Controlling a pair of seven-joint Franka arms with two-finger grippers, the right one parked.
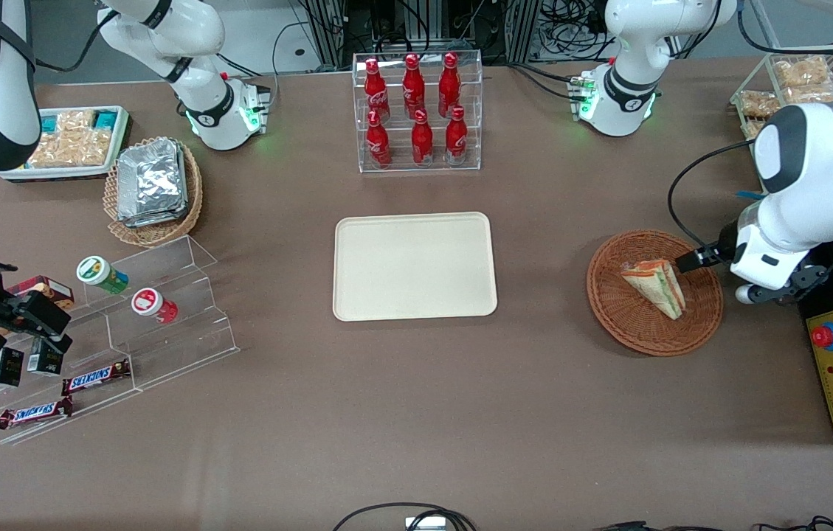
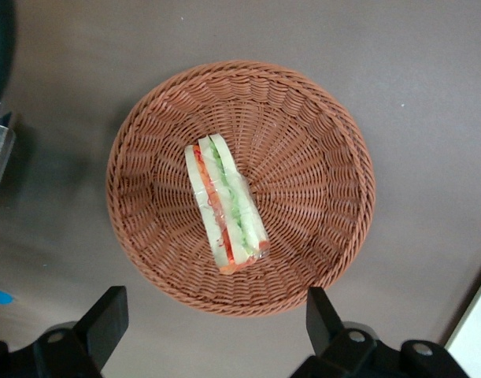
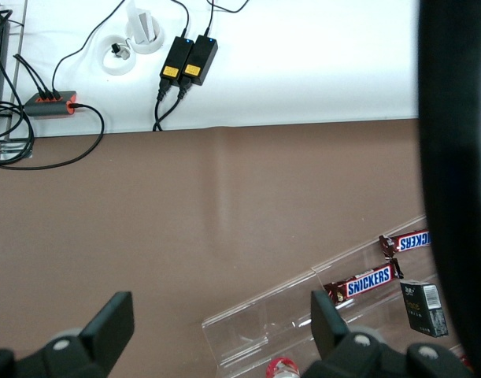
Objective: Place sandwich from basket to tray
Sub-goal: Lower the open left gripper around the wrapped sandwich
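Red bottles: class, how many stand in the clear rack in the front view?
6: red bottles in the clear rack, three on its upper step, three on its lower. None seem hidden. The gripper hovers open above the basket.

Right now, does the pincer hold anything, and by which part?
Nothing. The open pincer hovers above the reddish-brown wicker basket, apart from the triangular sandwich.

I count 1 sandwich (image 1: 656,285) in 1 brown basket (image 1: 626,324), 1 beige tray (image 1: 415,267), 6 red bottles (image 1: 416,107) in a clear rack. 2 Snickers bars (image 1: 66,394), 2 small cups (image 1: 125,289), 2 black boxes (image 1: 25,363) on clear steps. 1 tan basket (image 1: 154,230) w/ foil packs. My gripper (image 2: 216,327) sits above the brown basket, fingers apart.
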